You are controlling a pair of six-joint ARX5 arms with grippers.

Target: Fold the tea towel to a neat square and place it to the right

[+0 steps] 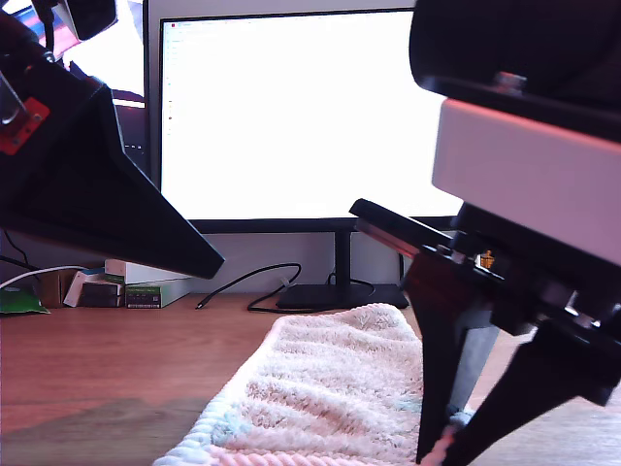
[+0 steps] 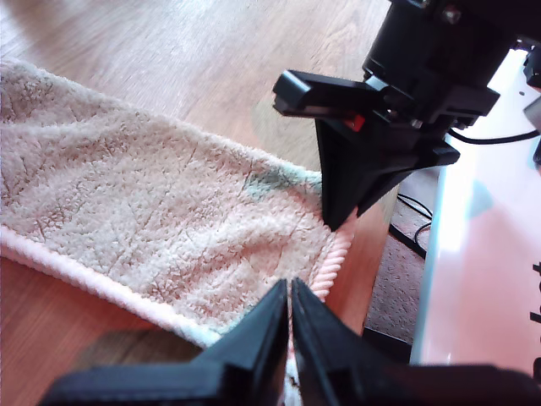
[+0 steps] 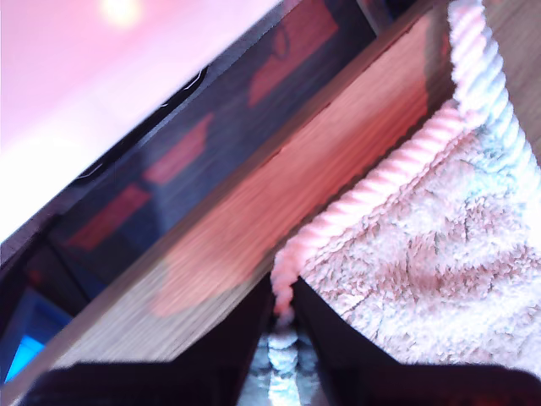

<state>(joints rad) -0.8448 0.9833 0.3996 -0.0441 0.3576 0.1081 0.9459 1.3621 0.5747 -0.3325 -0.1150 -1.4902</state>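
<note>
The tea towel (image 2: 161, 228) lies flat on the wooden desk (image 1: 107, 369) in front of the monitor (image 1: 291, 107), and it looks soft, floppy and light, so the thick corded hem is the best place to grab. My first gripper (image 2: 290, 306) and my second gripper (image 3: 284, 331) are both pinched tight on that hem at corners. No containers that I can see except a few small boxes at the back left of the desk.
</note>
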